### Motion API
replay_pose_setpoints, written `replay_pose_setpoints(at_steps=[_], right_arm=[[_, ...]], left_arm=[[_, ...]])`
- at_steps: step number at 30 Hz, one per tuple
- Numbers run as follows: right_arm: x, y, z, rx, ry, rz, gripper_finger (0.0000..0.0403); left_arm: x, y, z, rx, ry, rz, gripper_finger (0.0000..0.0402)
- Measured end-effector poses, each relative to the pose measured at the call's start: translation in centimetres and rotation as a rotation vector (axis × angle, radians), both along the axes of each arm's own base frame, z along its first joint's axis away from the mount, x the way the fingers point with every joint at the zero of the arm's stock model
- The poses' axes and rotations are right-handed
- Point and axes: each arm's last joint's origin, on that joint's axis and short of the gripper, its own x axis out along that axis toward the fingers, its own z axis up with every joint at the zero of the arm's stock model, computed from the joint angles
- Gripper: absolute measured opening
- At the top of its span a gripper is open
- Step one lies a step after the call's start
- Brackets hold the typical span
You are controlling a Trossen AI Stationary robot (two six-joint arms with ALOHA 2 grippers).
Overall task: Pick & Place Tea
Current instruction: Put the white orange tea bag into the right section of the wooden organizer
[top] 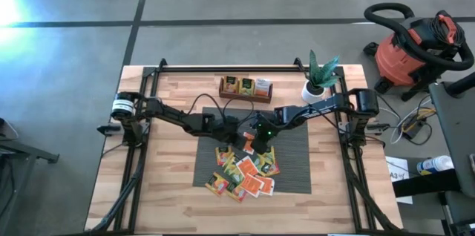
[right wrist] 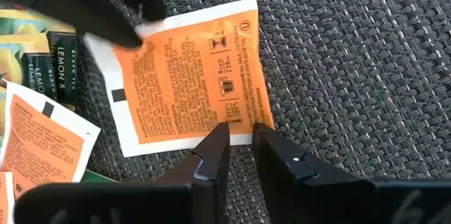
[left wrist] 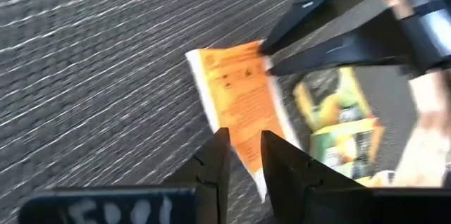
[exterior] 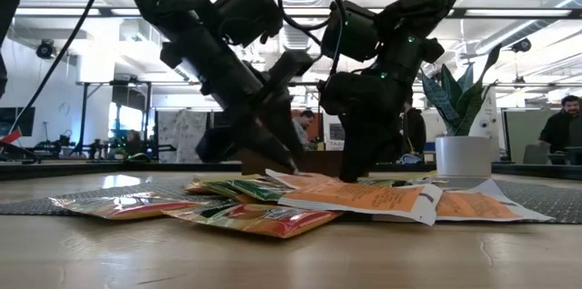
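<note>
An orange tea sachet [right wrist: 190, 76] [left wrist: 236, 94] lies at the far side of the grey ribbed mat [top: 293, 154]. Both grippers meet over it. My left gripper [left wrist: 243, 138] [top: 247, 138] slants down at one end of it. My right gripper [right wrist: 239, 131] [top: 261, 143] points down at the opposite edge. Each has only a narrow gap between its fingers. The other sachets, orange, yellow and green, lie in a loose pile [top: 241, 175] [exterior: 264, 209] on the mat's near half. My left gripper has its part-open fingers above the orange sachet's end [left wrist: 246, 155], coming slanting down from the table's left. The view is blurred, and I cannot tell whether the sachet is lifted. My right gripper reaches the sachet's white-bordered edge [right wrist: 238, 127] with its two fingers a little apart, from above, pointing down. The sachet spreads flat away from the fingers and seems to lie on the mat.
A dark wooden tray [top: 223, 87] with sachets standing in it sits at the far middle of the table. A potted plant [top: 319, 80] [exterior: 459, 157] stands to its right. Bare wood flanks the mat on both sides. People show in the room beyond the table.
</note>
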Motion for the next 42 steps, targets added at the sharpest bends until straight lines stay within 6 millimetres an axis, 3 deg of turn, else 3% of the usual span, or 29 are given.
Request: replay_pose_setpoints(at_steps=[4,12,17,27,31,35,42], right_arm=[[0.0,0.0,0.0,0.0,0.001,0.001,0.0068],[0.0,0.0,0.0,-0.002,0.001,0.0,0.0068],[0.0,0.0,-0.1,-0.007,0.0,-0.003,0.0068],[0.1,0.0,-0.1,-0.009,-0.007,-0.003,0.0068],[0.1,0.0,0.1,-0.01,-0.013,0.0,0.0068],[-0.1,-0.1,0.7,-0.024,-0.032,0.0,0.0068],[-0.6,-0.3,4.0,-0.083,-0.132,-0.012,0.0068]], left_arm=[[-0.6,0.0,-0.6,-0.002,0.082,-0.001,0.0076],[-0.3,-0.2,-0.4,-0.062,0.043,-0.024,0.0076],[-0.1,-0.3,-1.3,-0.124,0.069,-0.045,0.0083],[0.8,-0.4,-0.8,-0.131,-0.052,-0.065,0.0091],[0.8,-0.4,-0.8,-0.122,-0.056,-0.073,0.0067],[0.8,-0.5,-0.8,-0.106,-0.058,-0.088,0.0016],[0.7,-0.4,-0.3,-0.009,-0.063,-0.072,0.0001]])
